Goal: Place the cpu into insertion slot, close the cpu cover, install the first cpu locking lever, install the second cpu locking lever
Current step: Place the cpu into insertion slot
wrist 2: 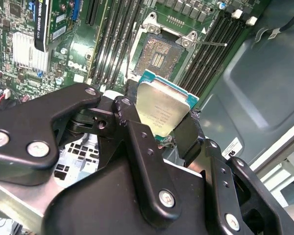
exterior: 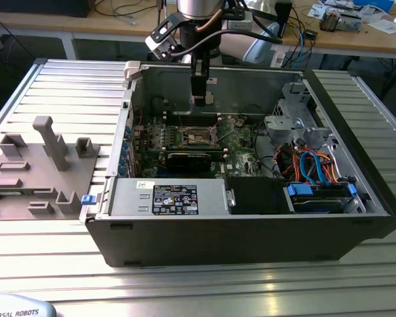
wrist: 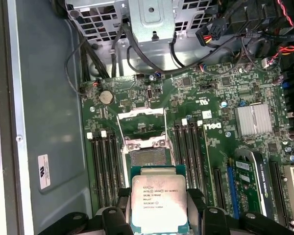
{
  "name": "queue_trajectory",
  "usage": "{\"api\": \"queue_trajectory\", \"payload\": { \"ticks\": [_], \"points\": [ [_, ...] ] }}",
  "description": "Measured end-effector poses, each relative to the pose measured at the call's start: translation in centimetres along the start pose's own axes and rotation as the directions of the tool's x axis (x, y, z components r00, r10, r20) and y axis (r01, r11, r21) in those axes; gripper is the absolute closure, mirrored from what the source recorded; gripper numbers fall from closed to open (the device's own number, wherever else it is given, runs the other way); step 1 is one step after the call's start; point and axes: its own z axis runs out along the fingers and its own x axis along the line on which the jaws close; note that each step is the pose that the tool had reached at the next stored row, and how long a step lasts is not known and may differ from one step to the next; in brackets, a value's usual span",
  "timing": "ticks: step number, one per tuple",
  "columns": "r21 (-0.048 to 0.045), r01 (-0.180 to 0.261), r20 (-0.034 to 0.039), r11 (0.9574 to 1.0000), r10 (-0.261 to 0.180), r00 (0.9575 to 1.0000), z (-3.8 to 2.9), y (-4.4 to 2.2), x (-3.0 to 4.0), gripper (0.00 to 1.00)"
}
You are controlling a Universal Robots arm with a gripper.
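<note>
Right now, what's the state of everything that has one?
gripper: shut on cpu
cpu: held above the board, not seated
socket: empty, uncovered
cpu cover: flipped open
computer case: open, inside exposed

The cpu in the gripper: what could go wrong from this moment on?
1. The gripper pinches the cpu only by two opposite edges. If it slips, the chip may fall onto the exposed socket and damage its contacts.
2. The cpu cover stands raised right beside the socket, so a slightly off approach could strike it.
</note>
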Motion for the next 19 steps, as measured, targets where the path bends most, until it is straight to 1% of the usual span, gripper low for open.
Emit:
{"api": "queue_trajectory", "payload": {
  "ticks": [10, 15, 19],
  "points": [
    [-0.0009, -0.040, 0.0035, 0.9992, 0.040, 0.9992, 0.02, 0.00, 0.00, 0.46],
    [-0.0014, -0.059, 0.0052, 0.9983, 0.059, 0.9982, 0.03, 0.00, 0.00, 0.46],
    [-0.0019, -0.081, 0.0071, 0.9967, 0.081, 0.9967, 0.04, -0.01, 0.00, 0.46]
  ]
}}
